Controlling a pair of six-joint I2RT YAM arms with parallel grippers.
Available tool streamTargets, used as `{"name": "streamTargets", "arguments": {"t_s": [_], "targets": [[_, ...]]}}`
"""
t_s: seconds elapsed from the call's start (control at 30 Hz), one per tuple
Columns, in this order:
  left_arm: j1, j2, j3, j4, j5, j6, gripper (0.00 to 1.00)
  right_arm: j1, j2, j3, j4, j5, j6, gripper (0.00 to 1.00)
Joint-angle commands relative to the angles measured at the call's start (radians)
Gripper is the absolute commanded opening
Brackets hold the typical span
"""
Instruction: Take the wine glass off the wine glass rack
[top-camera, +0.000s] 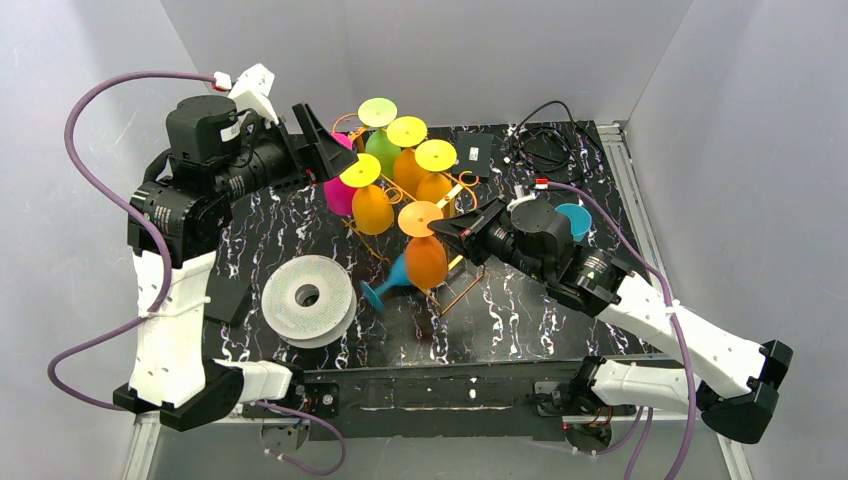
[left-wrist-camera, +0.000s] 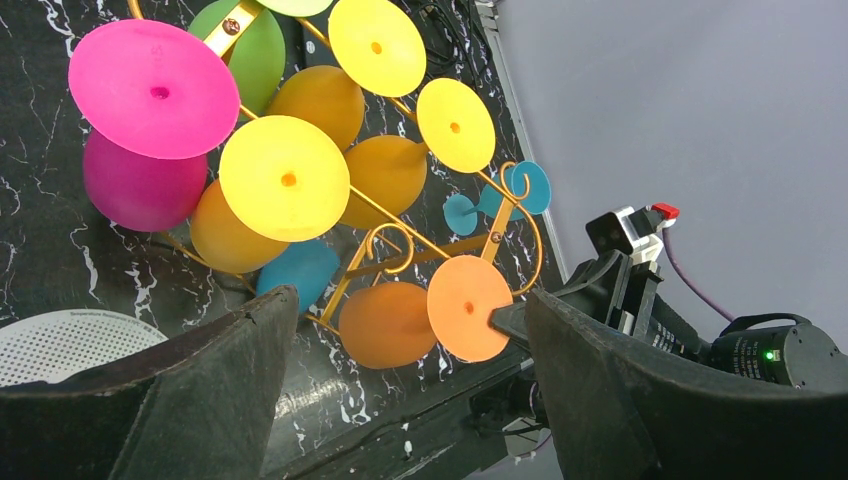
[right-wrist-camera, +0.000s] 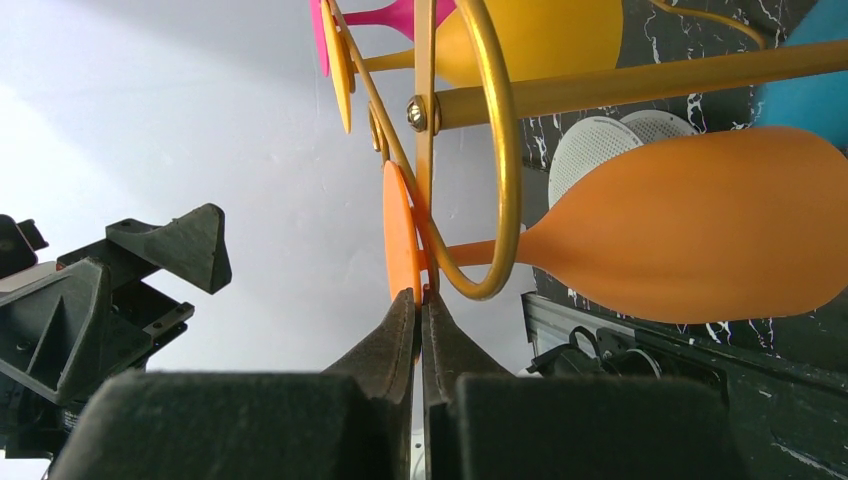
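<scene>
— right up against the lens, your right gripper (right-wrist-camera: 418, 300) has its fingers pressed together on the lower rim of the foot of the orange wine glass (right-wrist-camera: 700, 235); nothing else sits that close.
— why the foot and not the bowl?
— because of how it hangs; the glass is upside down on the wine glass rack (right-wrist-camera: 600, 95), at the end nearest your right arm; its foot rests on a curled gold loop, the stem passes through the loop and the bowl dangles below; the thin foot edge is the part you can reach from the side, and i'd judge it gives you a handle to slide the stem out through the loop's gap.
— and my left?
— your left gripper (left-wrist-camera: 410, 300) hangs with its fingers wide apart off the rack's other end, near the pink glass (left-wrist-camera: 140, 180); it holds nothing and touches nothing — it reads as standing by, clear of the pull.
— what can't you see?
— the pinch itself; the foot and an upright wire run side by side into your fingertips, so i cannot tell whether the wire is nipped along with the foot; which way the loop opens is hard to make out too; a teal glass (top-camera: 385, 290) lies on the table (top-camera: 520, 310) beside the rack's base — its bowl is tucked behind the orange one.
</scene>
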Motion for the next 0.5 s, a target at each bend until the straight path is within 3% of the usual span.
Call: {"name": "streamTargets", "arguments": {"t_s": [0.0,0.47], "targets": [[-0.006,-0.025,0.001,0.005,0.013,0.011,0.83,0.007,-0.021,0.029,0.051,0.036,-0.012,0.01],[-0.006,-0.038,-0.019,0.006,0.018,0.009,0.83,0.009,-0.045,-0.010,0.057,0.071,-0.021,0.01]]}}
